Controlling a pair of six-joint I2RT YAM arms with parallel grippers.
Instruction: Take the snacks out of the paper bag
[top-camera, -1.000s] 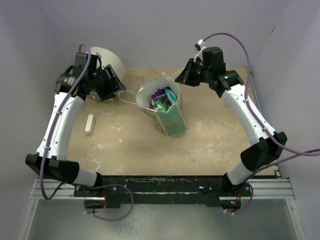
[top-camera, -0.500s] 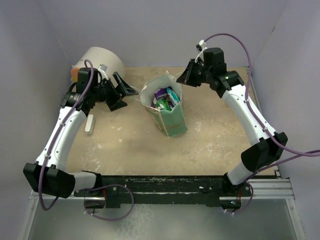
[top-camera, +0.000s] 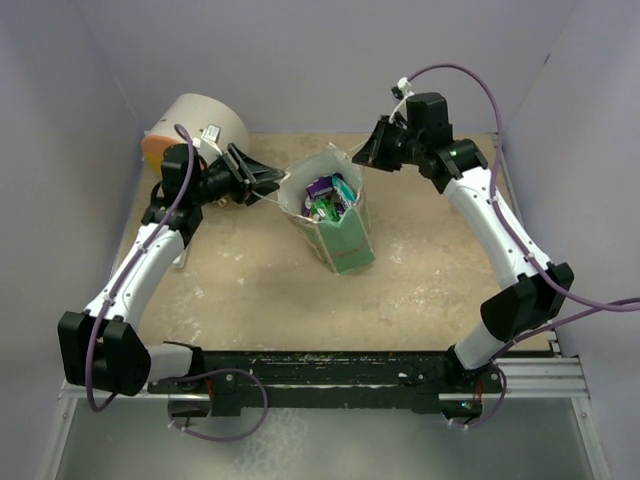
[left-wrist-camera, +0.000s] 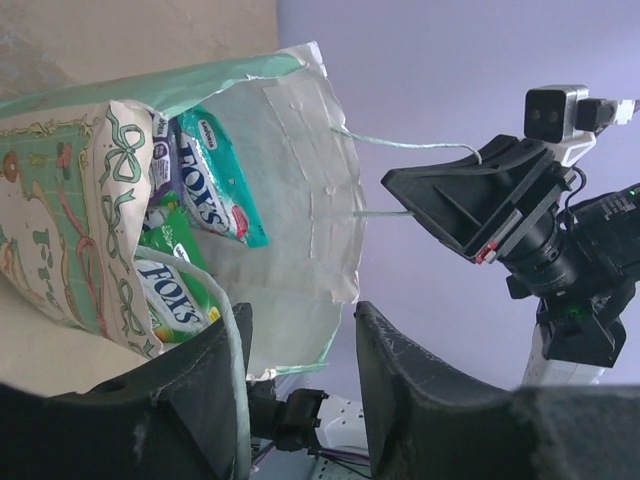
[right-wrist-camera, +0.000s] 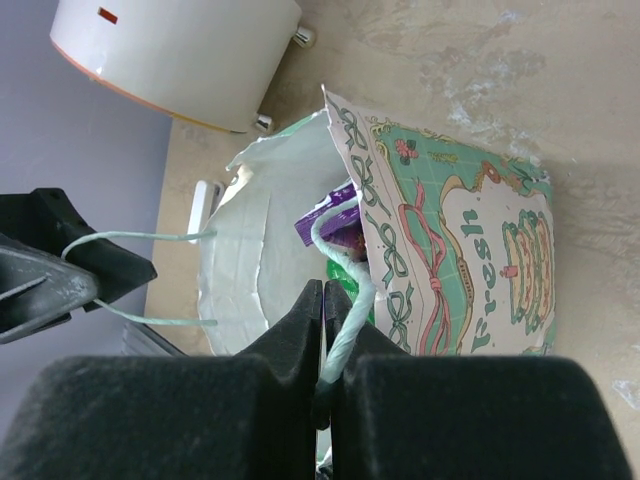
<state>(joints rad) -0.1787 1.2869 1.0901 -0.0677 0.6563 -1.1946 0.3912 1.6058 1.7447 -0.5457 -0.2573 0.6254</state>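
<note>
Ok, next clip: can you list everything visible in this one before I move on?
paper bag: one, green with a cream printed front, standing open mid-table
string handles: two, pale green, one running to each gripper
snacks: at least three visible, purple, green-white and green-yellow, inside the bag
cylinder: one, cream with an orange face, far left corner
table: one, beige and scuffed, under everything
left gripper: one, black, jaws apart at the bag's left rim, a handle between its fingers
right gripper: one, black, shut on the other handle at the bag's far right rim
</note>
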